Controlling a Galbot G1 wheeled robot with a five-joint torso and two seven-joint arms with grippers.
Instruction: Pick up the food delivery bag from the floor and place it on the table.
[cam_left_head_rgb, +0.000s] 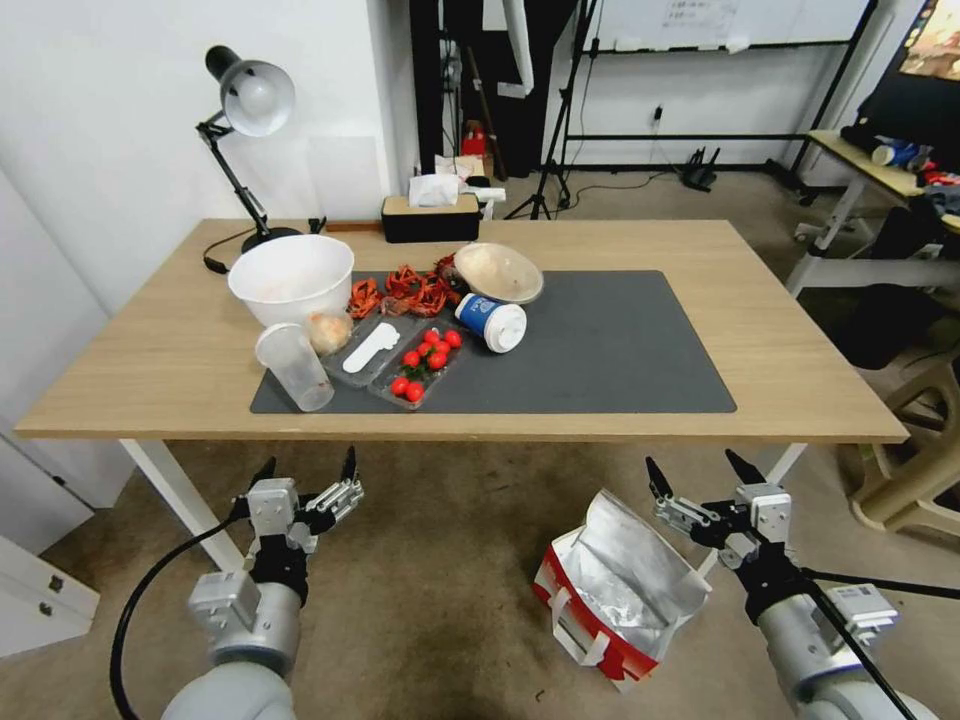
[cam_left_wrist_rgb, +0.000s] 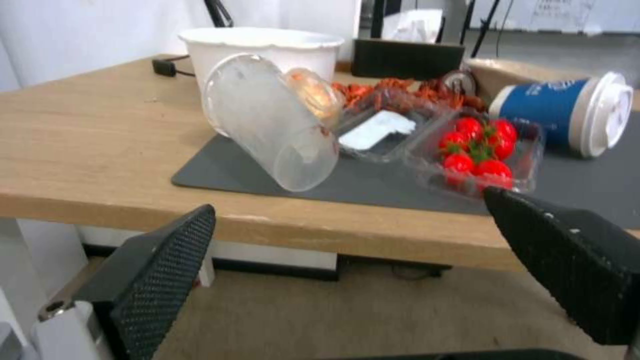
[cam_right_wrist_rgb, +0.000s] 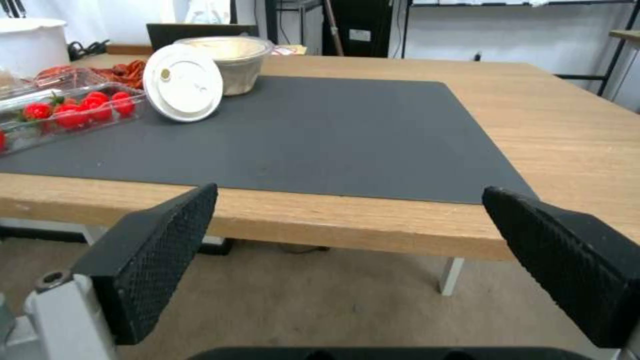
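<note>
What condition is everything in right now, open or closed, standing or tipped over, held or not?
food delivery bag: on the floor, mouth open, unheld.
left gripper: open, empty, below the table edge.
right gripper: open, empty, in front of the table edge.
clear plastic cup: tipped over on the mat.
blue paper cup: on its side, lid on.
white bowl: upright.
tomato tray: uncovered.

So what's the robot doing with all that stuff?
Nothing is being held right now. The food delivery bag sits open on the floor in front of the table. The right gripper hovers open in front of the table's right part. The left gripper is open too, waiting in front of the table's left end. On the table are leftovers: a white bowl, cherry tomatoes and a tipped blue cup.
</note>
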